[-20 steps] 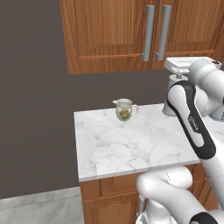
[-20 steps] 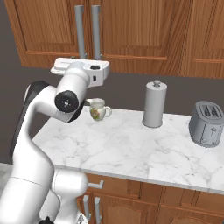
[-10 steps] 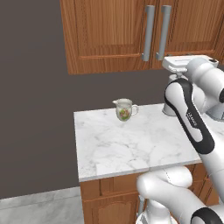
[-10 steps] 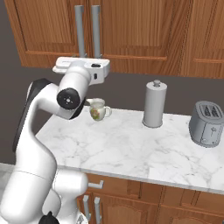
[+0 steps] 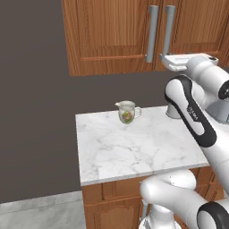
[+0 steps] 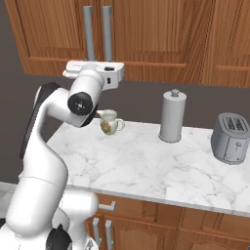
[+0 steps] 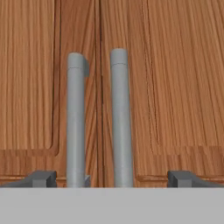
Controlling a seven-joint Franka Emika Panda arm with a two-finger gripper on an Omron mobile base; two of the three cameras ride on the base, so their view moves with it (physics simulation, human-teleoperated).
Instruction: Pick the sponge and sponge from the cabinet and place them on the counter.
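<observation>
Two grey bar handles [image 7: 75, 122] stand upright side by side at the seam of the cabinet [image 5: 112, 36], whose doors are shut, so whatever lies inside is hidden. The gripper [image 7: 111, 178] is raised in front of those doors, level with the lower ends of the handles, and its fingers [image 7: 41, 178] are spread wide: one tip sits left of the left handle, the other [image 7: 181, 178] well to the right of the right handle, with both bars between them. Nothing is pinched. Below the cabinet, the marble desk [image 6: 146, 166] carries a small floral jug [image 6: 109, 122] almost directly under the handles, near the wall. Right of the jug stands a grey paper-towel roll [image 6: 173, 116], and further right again a toaster [image 6: 232, 137], both also on the desk.
</observation>
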